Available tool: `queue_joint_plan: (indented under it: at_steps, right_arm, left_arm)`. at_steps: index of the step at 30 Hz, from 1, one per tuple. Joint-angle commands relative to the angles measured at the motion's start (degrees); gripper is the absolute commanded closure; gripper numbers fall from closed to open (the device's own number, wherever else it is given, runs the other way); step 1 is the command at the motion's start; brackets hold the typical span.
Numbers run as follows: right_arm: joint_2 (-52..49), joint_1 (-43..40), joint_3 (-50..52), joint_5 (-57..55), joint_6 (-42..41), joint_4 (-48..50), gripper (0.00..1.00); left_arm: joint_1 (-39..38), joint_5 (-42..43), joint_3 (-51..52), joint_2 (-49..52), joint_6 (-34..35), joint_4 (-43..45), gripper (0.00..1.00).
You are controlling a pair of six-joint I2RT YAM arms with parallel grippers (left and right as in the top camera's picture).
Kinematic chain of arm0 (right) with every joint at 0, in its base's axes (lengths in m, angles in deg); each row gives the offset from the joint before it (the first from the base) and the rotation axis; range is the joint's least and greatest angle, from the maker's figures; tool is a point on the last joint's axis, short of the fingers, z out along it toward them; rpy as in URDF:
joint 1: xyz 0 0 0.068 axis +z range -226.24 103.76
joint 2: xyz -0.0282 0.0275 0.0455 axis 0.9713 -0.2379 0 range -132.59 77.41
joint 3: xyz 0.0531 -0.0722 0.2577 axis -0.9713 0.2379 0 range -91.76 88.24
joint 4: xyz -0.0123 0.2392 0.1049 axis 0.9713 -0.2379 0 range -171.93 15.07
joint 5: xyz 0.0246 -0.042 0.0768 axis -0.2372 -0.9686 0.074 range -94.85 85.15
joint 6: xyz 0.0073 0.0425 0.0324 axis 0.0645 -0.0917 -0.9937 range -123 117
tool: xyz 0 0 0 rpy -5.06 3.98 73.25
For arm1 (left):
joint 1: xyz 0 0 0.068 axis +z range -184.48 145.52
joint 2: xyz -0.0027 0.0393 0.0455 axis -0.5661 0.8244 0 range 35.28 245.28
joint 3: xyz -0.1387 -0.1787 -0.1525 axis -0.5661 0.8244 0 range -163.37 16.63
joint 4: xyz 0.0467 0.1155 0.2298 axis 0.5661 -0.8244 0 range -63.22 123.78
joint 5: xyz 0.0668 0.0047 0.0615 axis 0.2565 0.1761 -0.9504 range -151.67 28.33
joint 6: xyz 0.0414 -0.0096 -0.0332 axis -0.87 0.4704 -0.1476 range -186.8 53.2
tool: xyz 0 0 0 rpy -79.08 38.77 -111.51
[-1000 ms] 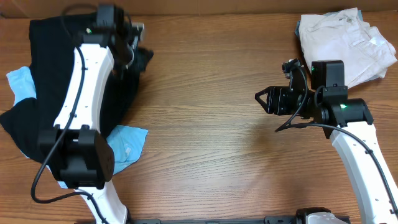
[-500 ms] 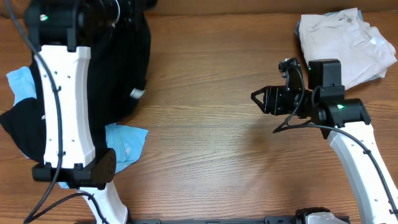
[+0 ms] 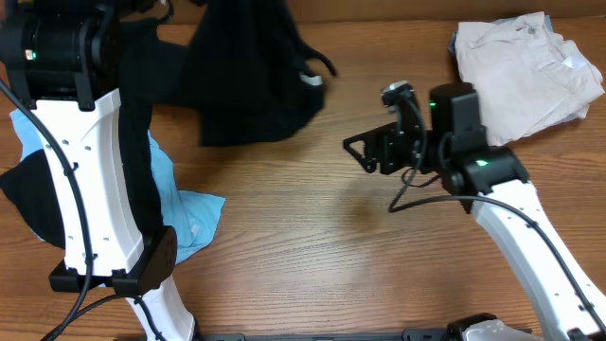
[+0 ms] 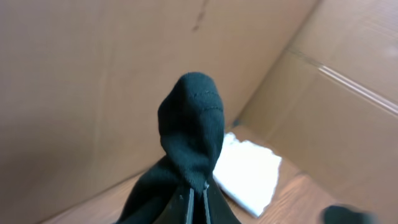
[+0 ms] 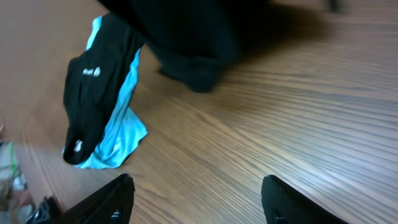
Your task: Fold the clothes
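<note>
The left gripper [image 4: 198, 194], shut tight on the black shirt [image 3: 248, 90], holds it up; next the empty, wide-open right gripper [image 3: 359, 154] should grab a hanging edge.

The black garment [image 3: 251, 85] hung bunched, lifted off the desk [image 3: 312, 246] at its far side, with one fold pinched upright between the left fingers [image 4: 217, 211]. A light-blue garment [image 3: 189, 216] lay crumpled near the left edge. White clothes [image 3: 521, 71] sat piled in the far right corner.
</note>
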Motion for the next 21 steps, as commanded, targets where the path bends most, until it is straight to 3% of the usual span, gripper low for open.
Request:
queue_joint_plan:
  at_steps: [1,11,21]
  right_arm:
    - [-3.9,2.8,-1.1,0.5,0.0,2.1,0.30]
    - [-10.3,4.8,-1.1,-0.4,-1.0,8.7,0.29]
    - [-10.3,4.7,-1.1,-3.7,-1.0,11.6,0.28]
  left_arm:
    - [-0.4,6.9,-1.6,-1.1,6.6,3.7,0.96]
    - [-0.4,11.6,-1.6,-1.1,12.7,10.8,0.96]
    - [-0.3,11.8,-1.6,-1.1,12.7,10.8,0.96]
